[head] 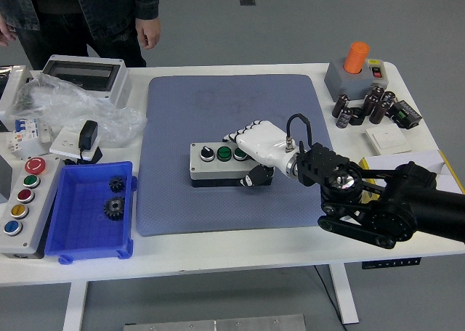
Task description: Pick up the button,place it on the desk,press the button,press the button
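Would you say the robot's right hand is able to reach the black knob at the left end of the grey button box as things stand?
Probably yes: the right hand already grips the grey button box at its right end, and the black knob sits uncovered just beyond its fingers.
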`<state>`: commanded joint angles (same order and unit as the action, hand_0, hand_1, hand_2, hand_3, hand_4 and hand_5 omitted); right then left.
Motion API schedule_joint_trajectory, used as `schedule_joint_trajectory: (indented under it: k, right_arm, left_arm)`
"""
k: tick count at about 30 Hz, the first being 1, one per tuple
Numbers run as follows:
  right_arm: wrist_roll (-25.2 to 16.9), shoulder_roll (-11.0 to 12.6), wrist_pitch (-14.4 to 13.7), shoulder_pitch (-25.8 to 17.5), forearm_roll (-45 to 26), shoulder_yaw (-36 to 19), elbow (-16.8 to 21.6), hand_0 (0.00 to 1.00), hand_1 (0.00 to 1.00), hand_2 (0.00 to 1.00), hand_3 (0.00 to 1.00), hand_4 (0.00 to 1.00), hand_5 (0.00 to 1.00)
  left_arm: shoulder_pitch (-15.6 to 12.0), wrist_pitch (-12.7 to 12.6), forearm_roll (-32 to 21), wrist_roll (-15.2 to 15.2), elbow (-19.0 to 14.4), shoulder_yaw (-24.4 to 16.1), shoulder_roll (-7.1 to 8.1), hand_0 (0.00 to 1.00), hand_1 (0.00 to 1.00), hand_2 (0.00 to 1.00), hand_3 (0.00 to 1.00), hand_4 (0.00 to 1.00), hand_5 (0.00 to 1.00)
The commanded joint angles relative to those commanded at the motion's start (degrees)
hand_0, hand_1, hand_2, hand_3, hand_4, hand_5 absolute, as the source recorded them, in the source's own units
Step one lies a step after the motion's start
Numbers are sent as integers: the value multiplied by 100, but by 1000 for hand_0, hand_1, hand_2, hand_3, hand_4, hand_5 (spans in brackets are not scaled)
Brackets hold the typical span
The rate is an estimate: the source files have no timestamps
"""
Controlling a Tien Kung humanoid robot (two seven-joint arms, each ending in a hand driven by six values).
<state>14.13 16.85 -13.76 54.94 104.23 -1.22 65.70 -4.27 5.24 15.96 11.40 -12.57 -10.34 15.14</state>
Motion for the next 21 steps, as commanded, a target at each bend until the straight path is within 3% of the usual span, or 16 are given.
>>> schedule_joint_trajectory:
  k: [1,15,21]
  right_arm:
    - [7,2,22,0,-28,-3,-1,820,785,837,930,998,413]
    - [47,130,158,-8,-311,-138,229,829,809,863,962,998,484]
    - [20,455,129,-94,-459,-543,727,831,813,885,998,998,510]
  left_arm:
    - [0,0,2,-1,0,-1,1,652,683,659,711,844,541]
    - [-10,31,14,1,1,43,-14,652,685,664,699,842,537]
    - [-9,43,1,-8,2,69,-21,653,688,669,690,839,531]
